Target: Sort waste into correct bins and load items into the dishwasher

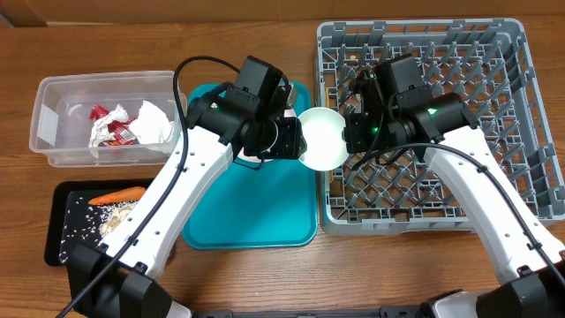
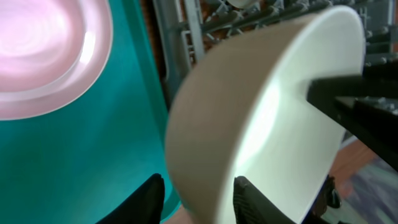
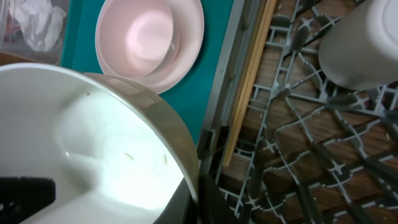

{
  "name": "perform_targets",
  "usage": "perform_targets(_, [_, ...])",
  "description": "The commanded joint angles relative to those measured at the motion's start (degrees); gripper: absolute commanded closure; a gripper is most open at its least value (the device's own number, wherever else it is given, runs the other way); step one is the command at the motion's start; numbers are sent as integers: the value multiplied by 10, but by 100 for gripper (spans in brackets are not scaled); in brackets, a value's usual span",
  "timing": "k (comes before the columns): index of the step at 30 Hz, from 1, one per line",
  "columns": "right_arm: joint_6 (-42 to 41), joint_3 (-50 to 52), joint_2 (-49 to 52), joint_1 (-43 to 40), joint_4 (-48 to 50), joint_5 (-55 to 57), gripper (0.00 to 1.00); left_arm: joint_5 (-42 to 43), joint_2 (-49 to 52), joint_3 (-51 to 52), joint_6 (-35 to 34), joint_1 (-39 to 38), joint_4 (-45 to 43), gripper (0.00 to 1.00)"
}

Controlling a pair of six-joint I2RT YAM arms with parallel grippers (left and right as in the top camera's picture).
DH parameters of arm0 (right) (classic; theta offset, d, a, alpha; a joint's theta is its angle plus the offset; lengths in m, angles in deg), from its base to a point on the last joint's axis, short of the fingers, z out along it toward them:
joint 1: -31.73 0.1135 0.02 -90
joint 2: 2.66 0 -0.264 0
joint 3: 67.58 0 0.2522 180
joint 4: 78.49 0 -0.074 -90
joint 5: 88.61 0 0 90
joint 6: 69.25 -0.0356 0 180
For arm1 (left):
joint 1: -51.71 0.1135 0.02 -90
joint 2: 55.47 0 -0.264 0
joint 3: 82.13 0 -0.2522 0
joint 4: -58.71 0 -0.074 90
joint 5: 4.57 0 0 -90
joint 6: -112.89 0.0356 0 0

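I'm hunting for lettering and I'm not finding any I can read. The red wrapper [image 1: 108,124] in the clear tub [image 1: 41,124] is flashing some white patches that might be print, but they're coming through far too small to make out. The white bowl [image 1: 322,141], grey rack [image 1: 530,88] and teal tray [image 1: 256,212] are showing plain surfaces.

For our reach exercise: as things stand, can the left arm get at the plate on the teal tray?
Probably yes: the plate lies in the open beside the left gripper; its open fingers need only clear the white bowl that the right gripper holds.
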Motion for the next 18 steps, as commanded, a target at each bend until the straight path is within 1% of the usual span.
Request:
perform_targets(1, [-1,-5,-7,-3,12,52,96,55,-4,-56,69,8,-4,53])
perform_targets(5, [-1,-5,-7,-3,26,131,96,97,-4,-120,100,17,-5,36])
perform_targets(6, [-1,-5,-7,-3,36,162,96,102,-5,-143,101,21,-5,27])
perform_targets(9, [3,-5,-7,-3,63,232,96,101,-5,-172,101,23,-5,9])
perform_targets(11, [27,-5,-7,-3,87,278,96,101,-5,-176,101,23,-5,0])
perform_targets(18, [134,-5,-7,-10,162,426,96,85,-4,-175,101,23,12,0])
